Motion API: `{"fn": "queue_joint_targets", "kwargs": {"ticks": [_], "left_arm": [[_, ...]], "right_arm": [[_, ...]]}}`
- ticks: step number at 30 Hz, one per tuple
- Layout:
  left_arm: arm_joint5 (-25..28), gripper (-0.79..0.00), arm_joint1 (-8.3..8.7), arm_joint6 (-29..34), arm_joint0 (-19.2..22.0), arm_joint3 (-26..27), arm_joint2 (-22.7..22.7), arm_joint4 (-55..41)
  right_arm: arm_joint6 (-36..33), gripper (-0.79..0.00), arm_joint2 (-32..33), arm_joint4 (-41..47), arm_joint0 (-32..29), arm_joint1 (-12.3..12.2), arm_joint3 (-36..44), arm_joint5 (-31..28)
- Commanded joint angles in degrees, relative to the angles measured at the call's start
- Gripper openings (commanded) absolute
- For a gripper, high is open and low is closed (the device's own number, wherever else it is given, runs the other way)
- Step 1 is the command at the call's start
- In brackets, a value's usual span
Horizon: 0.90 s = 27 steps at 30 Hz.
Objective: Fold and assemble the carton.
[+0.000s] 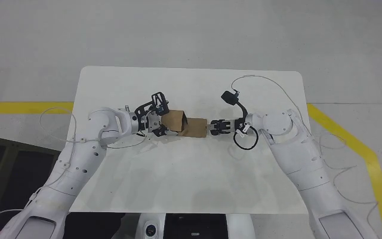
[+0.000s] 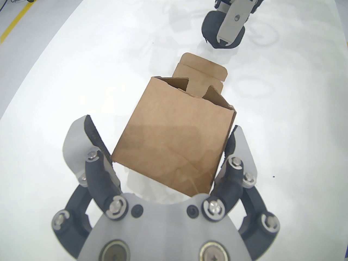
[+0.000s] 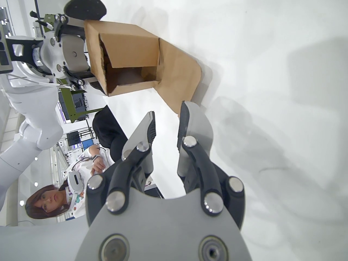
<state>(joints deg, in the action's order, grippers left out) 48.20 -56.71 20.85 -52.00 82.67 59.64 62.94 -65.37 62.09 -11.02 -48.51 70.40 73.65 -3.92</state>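
Below the carton (image 1: 185,124), a white table (image 1: 191,173) stands on grey floor (image 1: 179,30).

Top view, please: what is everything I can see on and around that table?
carton: one, brown cardboard, over the middle of the table, held in the air, one end open with its flap laid out flat
table: one, white, under both arms
floor: grey, around the table
floor line: two stretches, yellow, one each side of the table
left gripper: one, black and silver, open around the carton's end away from the flap
right gripper: one, black and silver, open, just off the flap end
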Motion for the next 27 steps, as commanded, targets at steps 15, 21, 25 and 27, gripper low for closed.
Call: {"fn": "queue_joint_targets", "kwargs": {"ticks": [15, 21, 25, 27], "left_arm": [[0.0, 0.000, -0.07, 0.1, 0.0, -0.1, 0.1, -0.1], [0.0, 0.000, -0.08, 0.1, 0.0, -0.1, 0.2, -0.1], [0.0, 0.000, -0.09, 0.1, 0.0, -0.1, 0.3, -0.1], [0.0, 0.000, -0.09, 0.1, 0.0, -0.1, 0.3, -0.1]], "right_arm": [[1.7, -0.514, -6.6, 3.7, 5.2, 2.1, -9.4, -3.6], [2.2, -0.517, -8.6, 8.5, 6.6, 3.2, -12.6, -6.3], [2.4, -0.508, -9.4, 10.0, 7.8, 3.8, -14.1, -8.0], [2.6, -0.502, -9.3, 11.0, 8.1, 3.9, -13.9, -8.9]]}}
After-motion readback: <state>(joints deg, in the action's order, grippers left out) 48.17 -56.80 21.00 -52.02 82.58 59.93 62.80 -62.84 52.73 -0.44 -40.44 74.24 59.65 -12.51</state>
